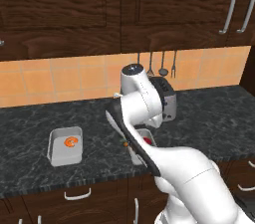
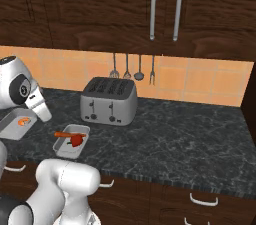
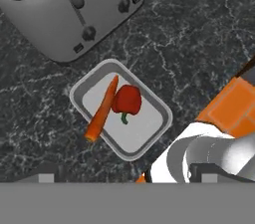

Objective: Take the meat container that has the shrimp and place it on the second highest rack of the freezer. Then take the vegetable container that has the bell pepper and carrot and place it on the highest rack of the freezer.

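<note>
The meat container (image 1: 64, 154) (image 2: 11, 126) is a white tray on the dark counter holding a small orange shrimp (image 1: 71, 142) (image 2: 23, 121). The vegetable container (image 2: 65, 148) (image 3: 144, 129) lies in front of the toaster, with a red bell pepper (image 2: 76, 140) (image 3: 128, 99) and a carrot (image 2: 64, 134) (image 3: 102, 111) that overhangs its rim. In the left base view my arm covers most of this tray (image 1: 135, 152). My gripper (image 3: 129, 173) hovers above the vegetable tray, open, fingertips wide apart and nothing between them. The freezer and its racks are out of view.
A grey four-slot toaster (image 1: 167, 98) (image 2: 109, 100) (image 3: 69, 4) stands just behind the vegetable tray. Utensils (image 2: 132, 69) hang on the tiled backsplash. Dark wood cabinets (image 2: 165, 4) sit above the counter, drawers below its front edge (image 1: 60, 188).
</note>
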{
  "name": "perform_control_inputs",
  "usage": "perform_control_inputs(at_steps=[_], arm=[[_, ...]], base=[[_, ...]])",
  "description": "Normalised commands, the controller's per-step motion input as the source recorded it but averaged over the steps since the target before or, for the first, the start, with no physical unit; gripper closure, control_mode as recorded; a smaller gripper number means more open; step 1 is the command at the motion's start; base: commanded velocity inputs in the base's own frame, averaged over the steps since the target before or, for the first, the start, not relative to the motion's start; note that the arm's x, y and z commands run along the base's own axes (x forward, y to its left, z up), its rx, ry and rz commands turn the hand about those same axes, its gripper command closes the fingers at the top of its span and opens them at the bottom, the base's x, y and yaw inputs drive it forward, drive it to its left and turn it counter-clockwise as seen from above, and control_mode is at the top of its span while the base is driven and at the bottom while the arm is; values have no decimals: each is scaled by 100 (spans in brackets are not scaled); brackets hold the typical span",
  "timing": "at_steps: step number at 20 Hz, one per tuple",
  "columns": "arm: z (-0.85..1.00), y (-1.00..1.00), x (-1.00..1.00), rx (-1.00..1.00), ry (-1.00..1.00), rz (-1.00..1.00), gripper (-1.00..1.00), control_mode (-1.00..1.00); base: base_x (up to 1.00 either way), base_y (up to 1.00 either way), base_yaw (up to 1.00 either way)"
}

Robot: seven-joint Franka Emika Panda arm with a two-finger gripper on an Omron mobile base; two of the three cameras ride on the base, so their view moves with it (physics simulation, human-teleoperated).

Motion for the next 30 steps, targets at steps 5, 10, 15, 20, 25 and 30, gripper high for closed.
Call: perform_control_inputs(at_steps=[5,10,15,20,25,30], arm=[[-12,67,22,0,0,-41,-100,-100],[-27,31,5,1,0,-22,-100,-100],[-40,32,-16,13,1,-29,-100,-100],[-43,50,-45,11,6,-30,-100,-100],[-39,88,-17,1,-12,-16,-100,-100],[-8,96,4,0,-15,-10,-100,-100]], base=[[0,0,0],[0,0,0],[0,0,0],[0,0,0],[0,0,0],[0,0,0]])
